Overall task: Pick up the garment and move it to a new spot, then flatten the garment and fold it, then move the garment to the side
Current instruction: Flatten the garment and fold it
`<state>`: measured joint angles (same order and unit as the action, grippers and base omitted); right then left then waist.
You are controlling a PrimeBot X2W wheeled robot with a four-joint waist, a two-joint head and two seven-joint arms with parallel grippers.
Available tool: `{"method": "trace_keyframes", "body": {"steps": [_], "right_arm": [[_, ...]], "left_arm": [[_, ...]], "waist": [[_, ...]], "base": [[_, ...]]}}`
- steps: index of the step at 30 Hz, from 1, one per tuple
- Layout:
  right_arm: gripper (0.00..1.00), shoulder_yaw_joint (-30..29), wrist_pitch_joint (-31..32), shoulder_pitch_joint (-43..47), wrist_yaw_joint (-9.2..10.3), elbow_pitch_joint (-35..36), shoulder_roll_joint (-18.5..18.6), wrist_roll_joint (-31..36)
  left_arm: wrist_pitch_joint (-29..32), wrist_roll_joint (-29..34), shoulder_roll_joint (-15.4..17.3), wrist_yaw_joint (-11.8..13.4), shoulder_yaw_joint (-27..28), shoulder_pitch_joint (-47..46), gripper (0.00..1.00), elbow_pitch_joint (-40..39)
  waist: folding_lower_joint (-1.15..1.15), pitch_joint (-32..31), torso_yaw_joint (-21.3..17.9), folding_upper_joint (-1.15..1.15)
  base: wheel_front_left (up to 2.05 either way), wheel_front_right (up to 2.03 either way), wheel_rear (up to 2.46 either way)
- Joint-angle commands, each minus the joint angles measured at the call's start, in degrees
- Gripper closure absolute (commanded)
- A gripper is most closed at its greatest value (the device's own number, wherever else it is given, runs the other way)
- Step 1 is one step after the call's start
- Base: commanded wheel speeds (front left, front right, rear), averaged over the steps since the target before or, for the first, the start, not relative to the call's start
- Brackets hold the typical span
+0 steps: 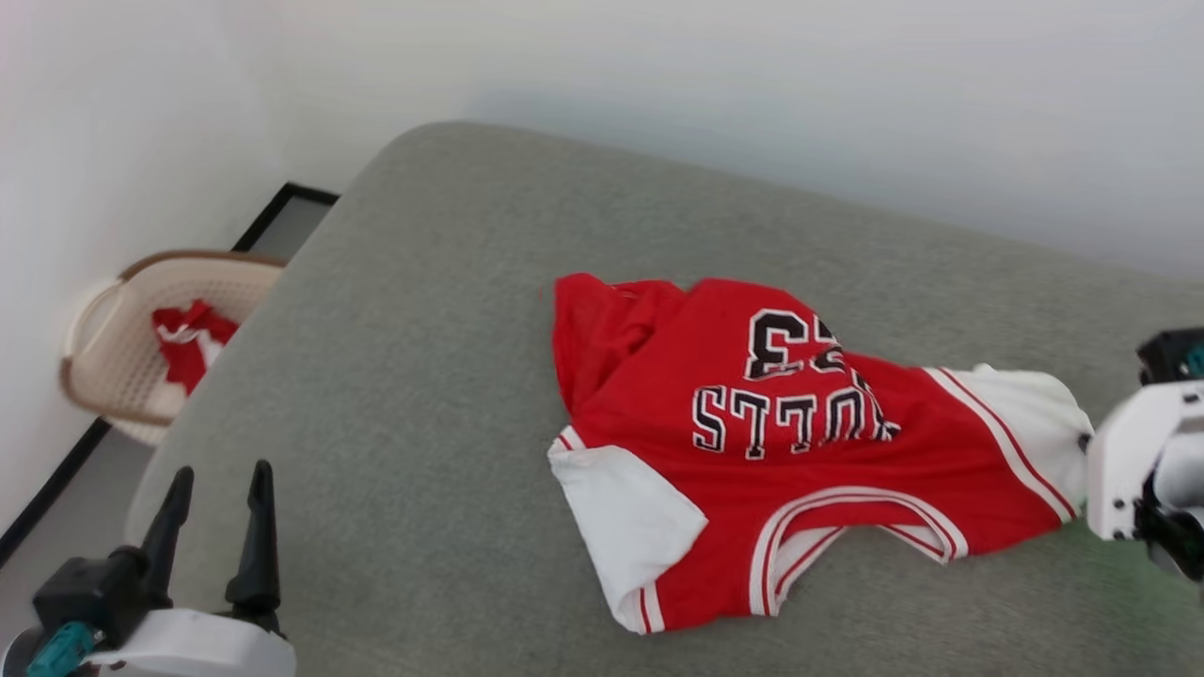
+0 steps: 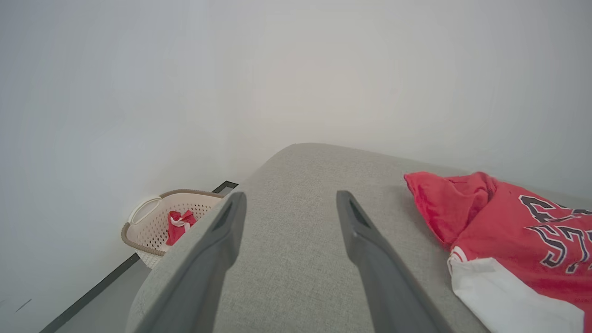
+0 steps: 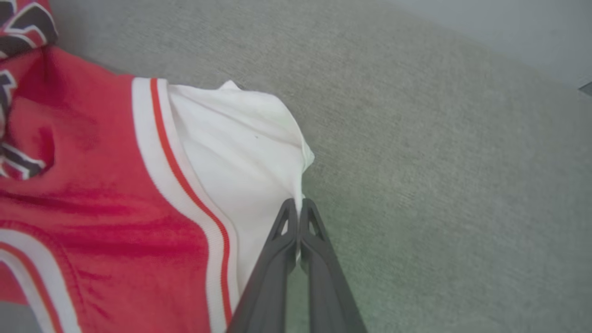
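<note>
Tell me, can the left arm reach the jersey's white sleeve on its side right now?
Probably yes: the open left gripper sits over bare grey cushion, with nothing between it and that white sleeve.

Two long dark fingers of the right gripper [image 3: 297, 206] rise from below, pressed tight together, their tips pinching the hem of a white sleeve [image 3: 231, 148]. The sleeve belongs to a red jersey [image 3: 92, 185] lying rumpled on a grey woven upholstered surface [image 3: 439, 162]. Red-and-white striped trim [image 3: 175, 157] joins the sleeve to the red body. Part of the black, white-edged lettering [image 3: 23, 27] shows on a fold. Beyond the surface's far edge stands a pale wall [image 3: 508, 27].
</note>
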<state>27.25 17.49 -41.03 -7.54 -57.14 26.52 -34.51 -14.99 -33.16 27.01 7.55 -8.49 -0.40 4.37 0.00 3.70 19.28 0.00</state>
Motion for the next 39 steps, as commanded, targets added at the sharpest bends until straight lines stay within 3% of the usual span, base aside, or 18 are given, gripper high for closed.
{"method": "trace_keyframes", "body": {"steps": [1,12,19,26,27,28,29,30,39], "right_arm": [[1.00,0.2,0.1,1.7,0.10,0.5,0.8,-0.9],[1.00,-2.5,-0.7,15.2,0.11,7.1,4.8,-7.1],[1.00,-5.3,-2.6,23.5,0.11,11.3,3.2,-7.5],[1.00,-7.4,-3.5,25.1,0.10,11.7,-0.2,-5.1],[0.81,-7.8,-3.4,24.7,0.10,11.3,-1.0,-4.3],[0.56,-8.2,-3.8,24.4,0.10,11.4,-1.3,-3.7],[0.56,-8.2,-3.8,24.4,0.10,11.4,-1.3,-3.7],[0.00,-8.5,-4.0,24.0,0.10,11.7,-1.7,-3.2],[0.00,-11.6,-5.5,23.8,0.10,18.8,-2.1,-0.7]], "left_arm": [[-0.2,0.5,0.4,0.0,0.3,0.9,0.00,-0.1],[0.9,0.2,1.7,1.2,0.6,3.7,0.00,-2.1],[1.2,-0.2,2.4,1.6,1.0,4.7,0.00,-2.8],[2.2,-0.3,3.2,0.6,0.3,4.3,0.00,-3.1],[3.0,-0.6,3.5,0.0,-0.1,3.6,0.00,-3.4],[3.4,-0.6,3.9,-0.2,-0.3,3.1,0.00,-3.5],[3.4,-0.6,3.9,-0.2,-0.3,3.1,0.00,-3.5],[4.0,-0.7,4.2,-0.7,-0.5,2.6,0.00,-3.6],[13.9,-3.6,7.9,-5.9,-3.6,-3.0,0.00,-5.8]], "waist": [[0.00,-1.8,-2.3,0.00],[0.00,-4.2,-7.4,0.00],[0.00,-4.6,-10.0,0.00],[0.00,-4.9,-12.0,0.00],[0.00,-5.0,-12.7,0.00],[0.00,-5.0,-12.9,0.00],[0.00,-5.0,-12.9,0.00],[0.00,-5.0,-13.3,0.00],[0.00,-5.2,-16.6,0.00]], "base": [[0.00,0.00,0.00],[0.00,0.00,0.00],[0.00,0.00,0.00],[0.00,0.00,0.00],[0.00,0.00,0.00],[0.00,0.00,0.00],[0.00,0.00,0.00],[0.00,0.00,0.00],[0.00,0.00,0.00]]}}
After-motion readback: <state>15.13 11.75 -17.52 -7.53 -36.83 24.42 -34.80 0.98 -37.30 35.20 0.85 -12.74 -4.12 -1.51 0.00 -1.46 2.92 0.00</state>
